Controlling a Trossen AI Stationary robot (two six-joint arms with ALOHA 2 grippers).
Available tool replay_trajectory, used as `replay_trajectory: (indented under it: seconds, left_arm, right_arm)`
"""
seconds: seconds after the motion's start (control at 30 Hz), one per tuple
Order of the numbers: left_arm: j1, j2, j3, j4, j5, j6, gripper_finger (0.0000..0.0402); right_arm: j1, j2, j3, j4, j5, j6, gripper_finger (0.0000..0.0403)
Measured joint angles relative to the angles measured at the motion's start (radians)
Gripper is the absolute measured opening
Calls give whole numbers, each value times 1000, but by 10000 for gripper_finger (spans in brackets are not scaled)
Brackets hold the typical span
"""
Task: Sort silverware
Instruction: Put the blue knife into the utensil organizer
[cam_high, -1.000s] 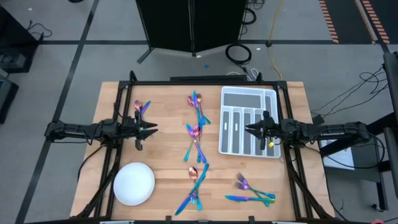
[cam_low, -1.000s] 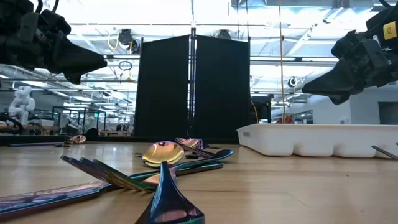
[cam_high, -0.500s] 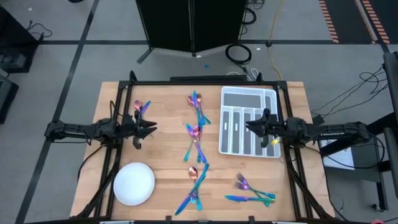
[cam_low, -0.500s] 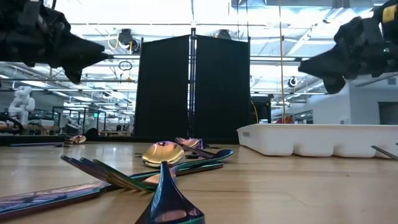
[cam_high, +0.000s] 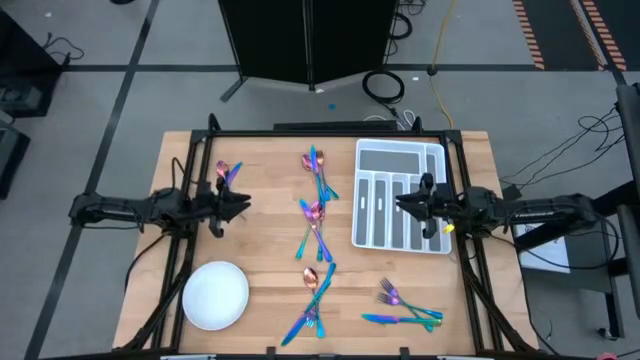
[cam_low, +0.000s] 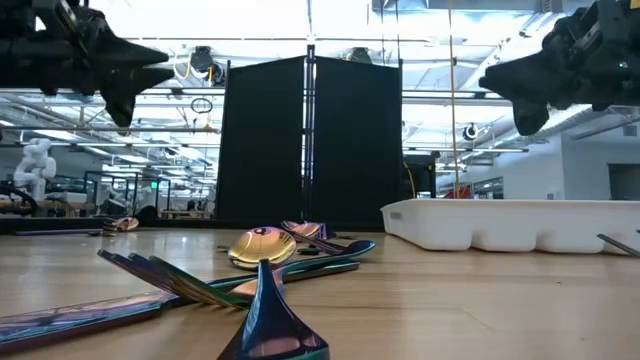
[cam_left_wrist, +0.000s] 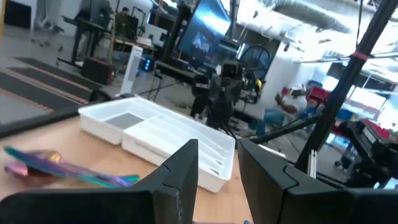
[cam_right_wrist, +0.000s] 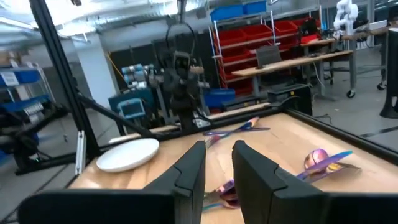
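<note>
You'll see both arms have tilted up over the last second. In the low view the left claw (cam_low: 150, 55) was already nearly level before — now it lies higher. The right claw (cam_low: 495, 80) has done the same, lifting from its downward slant and edging slightly outward over the tray (cam_high: 400, 195).

Nothing readable anywhere in these shots, honestly. No labels, brand marks, numbers or signs that I can make out on the table, the arms or the gear in the room behind. The big screen (cam_left_wrist: 208, 31) in the left wrist view shows some light shapes, but they're too blurry to read as letters.
</note>
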Motion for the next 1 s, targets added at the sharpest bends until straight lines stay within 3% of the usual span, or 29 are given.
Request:
replay_trajectory:
  seconds: [0.23,0.5,0.77,1.0]
  left_arm:
    - [0,236,188,-61,3,78,114]
    - [-18,686,504,-293,24,160,114]
    - [-53,1076,839,-515,98,413,114]
    - [-53,1314,1087,-727,131,620,114]
  right_arm:
    - [0,137,82,-2,0,-65,68]
    - [38,356,261,-170,-78,-95,68]
    - [129,537,434,-325,-78,-115,68]
    - [195,611,464,-356,-73,-116,68]
